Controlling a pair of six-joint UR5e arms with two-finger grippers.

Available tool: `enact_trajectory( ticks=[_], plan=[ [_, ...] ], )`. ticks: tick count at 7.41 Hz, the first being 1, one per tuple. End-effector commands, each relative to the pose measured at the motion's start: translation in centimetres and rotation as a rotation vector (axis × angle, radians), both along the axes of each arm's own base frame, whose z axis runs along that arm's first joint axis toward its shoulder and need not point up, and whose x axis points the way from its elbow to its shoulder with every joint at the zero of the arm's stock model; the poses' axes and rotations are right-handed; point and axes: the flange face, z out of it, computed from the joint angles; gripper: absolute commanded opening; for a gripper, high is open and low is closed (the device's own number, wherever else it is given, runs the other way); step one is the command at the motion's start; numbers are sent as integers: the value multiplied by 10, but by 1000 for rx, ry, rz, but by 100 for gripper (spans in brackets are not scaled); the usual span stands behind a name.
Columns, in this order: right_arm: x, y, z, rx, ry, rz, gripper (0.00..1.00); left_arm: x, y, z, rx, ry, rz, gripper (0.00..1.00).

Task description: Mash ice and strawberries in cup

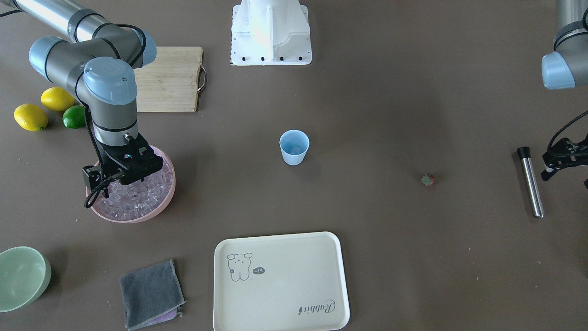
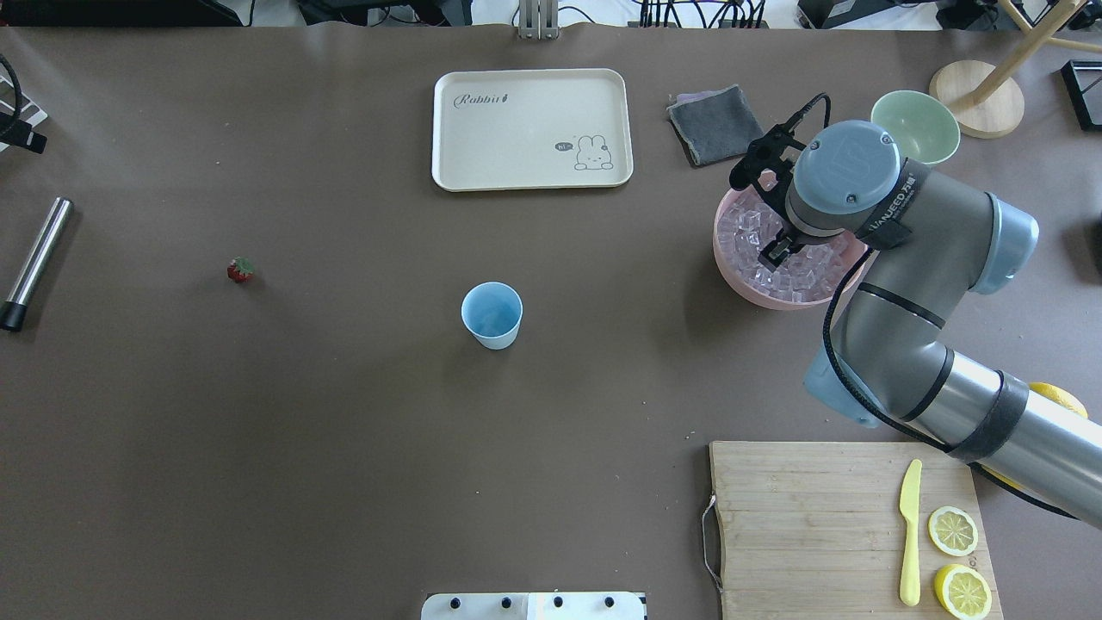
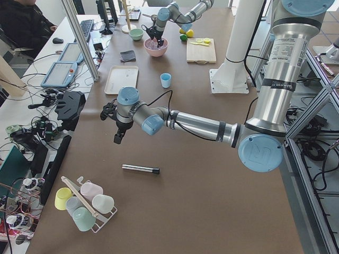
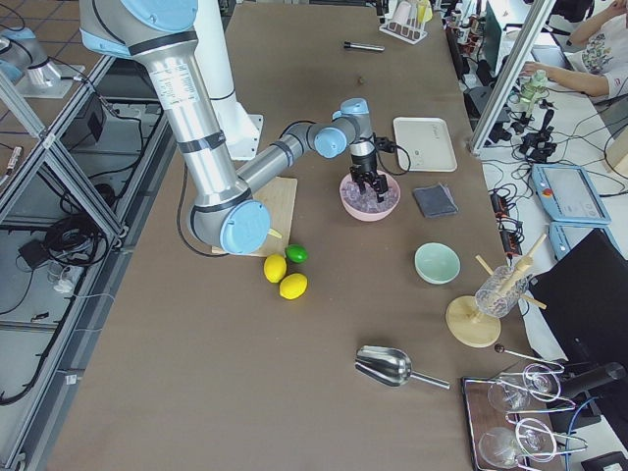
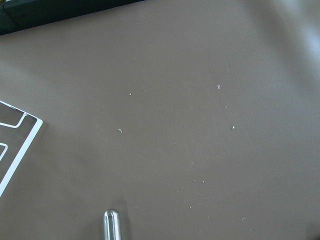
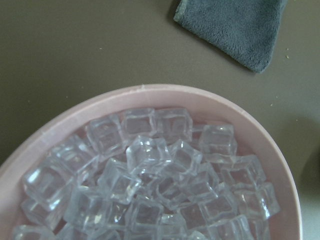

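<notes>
The light-blue cup [image 1: 294, 149] [image 2: 492, 317] stands upright mid-table with one ice cube [image 1: 296, 148] inside. More ice [image 6: 150, 175] fills the pink bowl [image 2: 775, 300]. My right gripper [image 1: 133, 181] [image 2: 775, 250] is lowered into that ice; its fingers are open. A small red strawberry [image 1: 427, 179] [image 2: 241, 269] lies alone on the table between the cup and my left gripper [image 1: 567, 177]. That gripper hangs at the table's end with its fingers apart and nothing between them. A metal rod [image 1: 530, 181] lies beside it.
A cream tray [image 1: 285, 294], a grey cloth [image 1: 151, 294] and a pale green bowl [image 1: 23, 276] sit along the operators' side. Two lemons [image 1: 31, 117], a lime [image 1: 74, 116] and a wooden cutting board [image 1: 167, 80] lie behind the right arm.
</notes>
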Motion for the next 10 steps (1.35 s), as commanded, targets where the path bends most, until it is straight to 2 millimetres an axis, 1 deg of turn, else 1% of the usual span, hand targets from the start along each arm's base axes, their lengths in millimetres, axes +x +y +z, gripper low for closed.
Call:
enact_trajectory(
  ticks=[1, 3, 6, 8, 9, 10],
  plan=[
    [2, -2, 2, 4, 8, -3, 79, 1, -3, 9, 9, 2, 0, 97],
    [0, 0, 6, 0, 13, -4, 72, 1, -5, 9, 8, 3, -1, 97],
    [0, 0, 8, 4, 21, 0, 67, 1, -5, 9, 9, 2, 0, 97],
    [2, 0, 3, 15, 9, 3, 65, 1, -4, 4, 17, 7, -1, 97],
    [2, -1, 8, 25, -3, 5, 51, 1, -4, 4, 16, 7, -1, 97],
    [3, 1, 10, 30, -11, 2, 50, 1, -4, 6, 14, 6, 0, 97]
  ],
)
